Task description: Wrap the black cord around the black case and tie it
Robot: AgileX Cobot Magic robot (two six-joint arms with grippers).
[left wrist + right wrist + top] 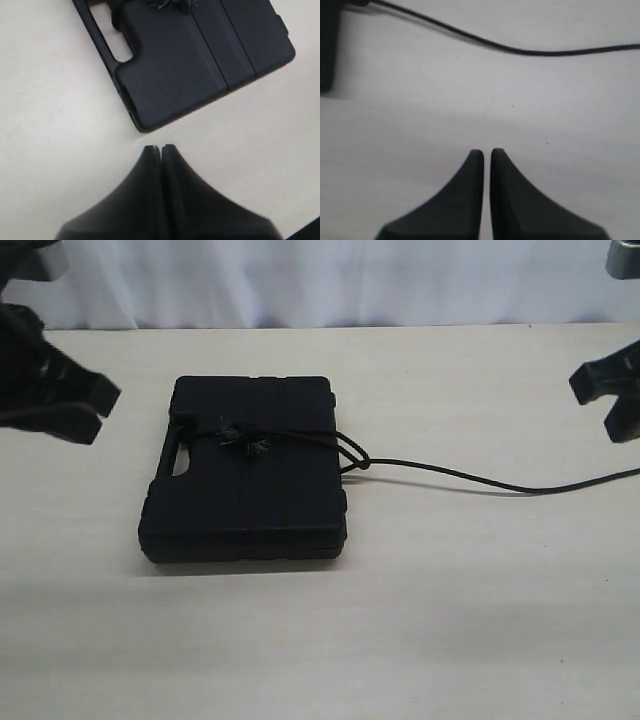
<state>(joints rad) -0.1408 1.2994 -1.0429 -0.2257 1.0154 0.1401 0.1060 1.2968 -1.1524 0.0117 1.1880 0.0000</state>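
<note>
We saw the case (245,475) lying flat on the pale surface (450,620), lid up, with its handle slot (183,462) on the side toward the left hand (160,148). The cord (470,478) ran across the lid from the handle side to the opposite edge. A frayed, fuzzy knot (240,438) sat on the lid near the slot. At the edge opposite the handle, two strands came off the lid and met in a small loop (360,462) just beside that edge. From there a single strand trailed away over the surface, curving gently until it left the exterior view near the right hand (486,151).

The left hand hung clear of the case on its handle side, fingers pressed together and gripping nothing. In its wrist view a corner of the case lay beyond the fingertips, apart from them. The right hand stood well apart from the case on the side opposite the handle. Its fingers were likewise closed, with nothing between them, and the loose strand crossed the surface beyond it, untouched. We could not tell whether the cord passed under the case.
</note>
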